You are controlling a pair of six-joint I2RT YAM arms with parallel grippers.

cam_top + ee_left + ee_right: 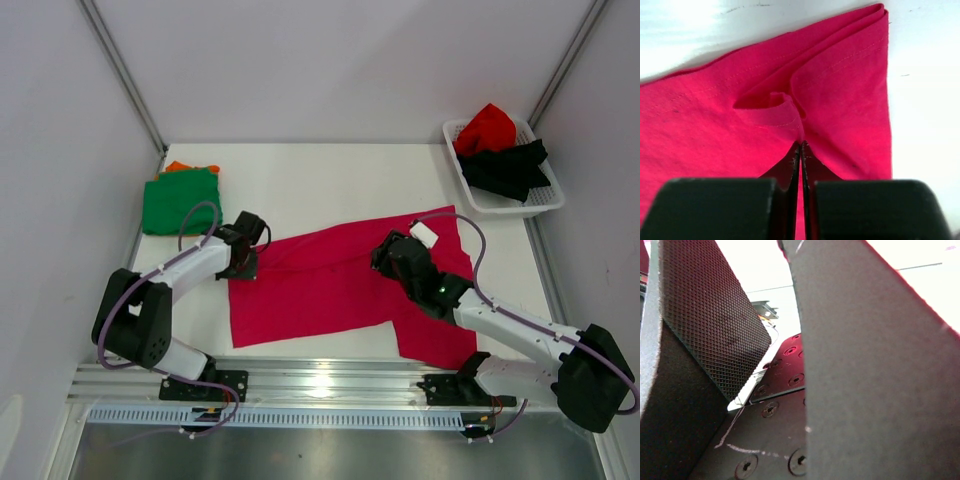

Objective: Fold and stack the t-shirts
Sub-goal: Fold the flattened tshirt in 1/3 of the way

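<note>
White table (330, 180) carries everything. At centre, magenta-pink shirt (320, 285) lies spread flat, its right part reaching the near edge. White lattice basket (540, 200), far right corner, holds red shirt (487, 128) on black shirt (510, 168). Far left, folded green shirt (180, 203) sits on orange shirt (178, 166). Left gripper (801, 150) has its jaws clamped on a raised fold at the magenta-pink shirt's left edge. Right gripper (388, 258) is over its right part, jaws apart, nothing between.

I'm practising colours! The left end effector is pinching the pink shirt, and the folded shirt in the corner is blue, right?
Not blue: the top view shows the folded shirt is green. The left end effector does pinch the pink shirt.
</note>
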